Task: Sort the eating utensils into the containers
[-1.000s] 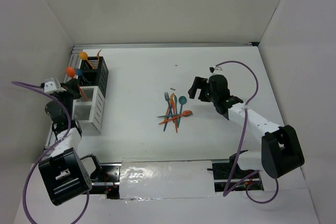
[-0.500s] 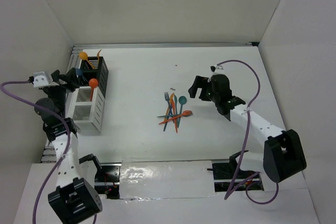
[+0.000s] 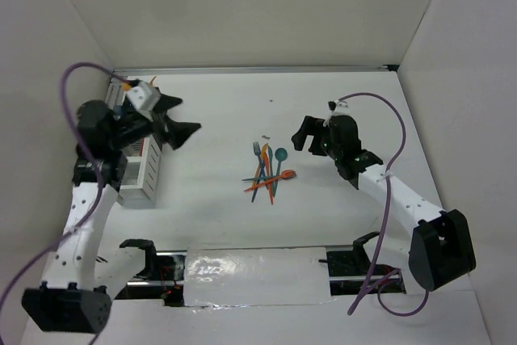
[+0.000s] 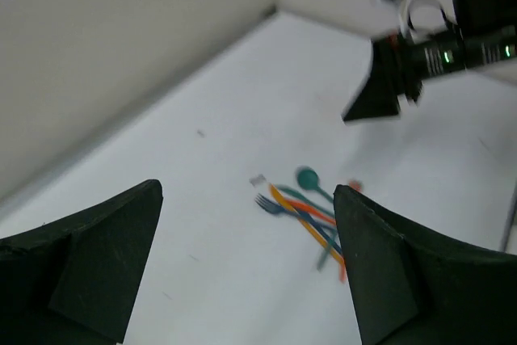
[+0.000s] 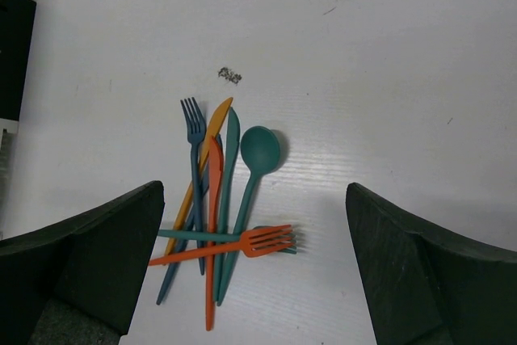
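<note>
Found spread and holding nothing: left end effector [image 3: 182,116], right end effector [image 3: 300,136]. Utensils [image 3: 267,174] heaped mid-tabletop [image 3: 218,208]; containers [image 3: 139,171] at 9 o'clock edge.

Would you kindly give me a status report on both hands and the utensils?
Left hand open, empty, by bins. Right hand open, empty, beside utensil pile. Nothing blocking.

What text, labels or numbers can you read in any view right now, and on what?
No text can be read in any view.
Grey scrap on the table beyond the utensils: too small to tell whether it bears print.
Utensils and white container: no markings visible.
</note>
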`<state>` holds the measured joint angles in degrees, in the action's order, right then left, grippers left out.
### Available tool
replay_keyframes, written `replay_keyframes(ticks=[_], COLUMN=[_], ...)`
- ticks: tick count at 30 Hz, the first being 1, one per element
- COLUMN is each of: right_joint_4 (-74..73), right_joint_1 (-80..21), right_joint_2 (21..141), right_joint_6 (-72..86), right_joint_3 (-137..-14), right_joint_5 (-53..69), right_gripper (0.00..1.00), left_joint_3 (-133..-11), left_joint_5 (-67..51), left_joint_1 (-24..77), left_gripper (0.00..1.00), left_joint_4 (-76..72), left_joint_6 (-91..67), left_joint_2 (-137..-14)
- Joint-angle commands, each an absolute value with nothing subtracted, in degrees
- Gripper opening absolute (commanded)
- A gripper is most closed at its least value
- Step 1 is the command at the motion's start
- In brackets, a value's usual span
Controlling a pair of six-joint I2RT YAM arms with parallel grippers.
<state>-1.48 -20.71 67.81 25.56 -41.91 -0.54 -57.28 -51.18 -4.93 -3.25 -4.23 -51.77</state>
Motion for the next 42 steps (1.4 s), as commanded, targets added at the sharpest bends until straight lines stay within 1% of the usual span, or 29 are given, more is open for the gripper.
replay_keyframes(ticks=[1, 3, 4, 6, 7, 8, 9, 11, 13, 14, 17, 21, 22, 24, 27, 28, 30, 31, 33, 34, 35, 37, 38, 40, 42], right_joint_4=[-2.81, -3.43, -4.12, -4.66, -5.18, -5.79, -5.80, -6.50, -7.82, -7.82, -8.35, -8.88, -8.88, -8.88, -8.35, -8.35, -8.35, -8.35, -8.35, -8.35, -8.35, -8.35, -8.35, -8.35, -8.35], right_joint_1=[-20.21, -20.21, -20.04, -20.13, -19.87, -19.78, -19.78, -19.69, -19.51, -19.51, -19.25, -18.81, -18.98, -18.81, -18.63, -18.63, -18.46, -18.46, -18.37, -18.37, -18.37, -18.28, -18.11, -18.19, -18.37], right_joint_2=[64.43, 63.99, 63.72, 62.32, 61.79, 61.44, 60.30, 59.16, 58.45, 57.93, 57.13, 57.30, 57.30, 57.74, 58.27, 58.53, 58.71, 58.71, 58.54, 58.54, 58.36, 58.36, 58.27, 58.36, 58.36], right_joint_6=[26.80, 27.68, 27.86, 28.39, 29.00, 29.09, 29.35, 29.53, 29.44, 29.36, 28.92, 28.57, 28.48, 28.56, 28.48, 28.39, 28.39, 28.30, 28.21, 28.21, 28.21, 28.30, 28.39, 28.47, 28.65], right_joint_3=[-41.31, -40.08, -40.08, -38.94, -38.94, -38.41, -38.41, -37.88, -37.88, -37.88, -37.88, -37.88, -37.88, -37.88, -37.88, -37.88, -37.88, -37.88, -37.88, -37.88, -37.88, -37.88, -37.88, -37.88, -37.88], right_joint_5=[-0.70, -1.40, -2.10, -2.98, -3.86, -4.39, -4.92, -5.71, -6.94, -6.94, -7.56, -8.09, -8.09, -8.09, -8.09, -8.09, -8.09, -8.09, -8.70, -8.70, -8.70, -8.70, -8.70, -8.18, -7.65], right_gripper=[1.00, 1.00, 1.00, 1.00, 1.00, 1.00, 1.00, 1.00, 1.00, 1.00, 1.00, 1.00, 1.00, 1.00, 1.00, 1.00, 1.00, 1.00, 1.00, 1.00, 1.00, 1.00, 1.00, 1.00, 1.00], left_joint_3=[-56.25, -59.21, -59.24, -59.33, -59.59, -59.50, -60.55, -61.79, -63.36, -63.37, -64.51, -66.27, -68.01, -69.43, -71.54, -71.80, -71.98, -71.72, -70.93, -71.01, -70.06, -69.70, -69.44, -69.17, -68.91], left_joint_5=[-44.23, -42.80, -43.85, -42.90, -40.98, -35.74, -33.42, -29.64, -26.20, -23.32, -19.70, -19.78, -19.60, -19.86, -19.87, -19.95, -19.86, -19.86, -20.04, -19.87, -19.52, -19.51, -18.82, -18.72, -19.16], left_joint_1=[10.73, 17.02, 19.31, 24.06, 29.48, 29.01, 31.96, 36.28, 37.08, 38.74, 39.55, 40.34, 40.52, 40.78, 40.96, 40.96, 40.87, 40.87, 40.96, 40.96, 40.96, 41.22, 41.22, 41.13, 40.87], left_gripper=[1.00, 0.97, 0.95, 0.95, 0.95, 0.94, 0.93, 0.90, 0.87, 0.87, 0.86, 0.83, 0.80, 0.80, 0.76, 0.71, 0.64, 0.59, 0.56, 0.51, 0.48, 0.47, 0.39, 0.32, 0.16], left_joint_4=[10.71, 15.72, 16.43, 16.08, 15.47, 15.47, 15.47, 15.47, 13.11, 12.23, 8.10, 4.58, 5.09, 5.88, 7.20, 7.38, 7.91, 8.17, 8.17, 8.17, 8.00, 8.09, 7.74, 7.73, 7.21], left_joint_6=[6.83, 8.60, 10.18, 11.68, 13.86, 15.28, 16.34, 17.92, 17.58, 16.71, 14.95, 14.85, 14.85, 15.20, 15.82, 16.08, 16.26, 16.43, 16.43, 16.44, 16.44, 16.35, 16.26, 15.74, 14.95], left_joint_2=[-57.47, -62.89, -64.76, -69.58, -71.09, -72.67, -77.04, -81.37, -87.67, -89.45, -95.87, -101.50, -102.56, -105.90, -110.55, -110.48, -112.58, -112.59, -113.02, -113.20, -113.20, -113.03, -112.94, -112.50, -111.45])
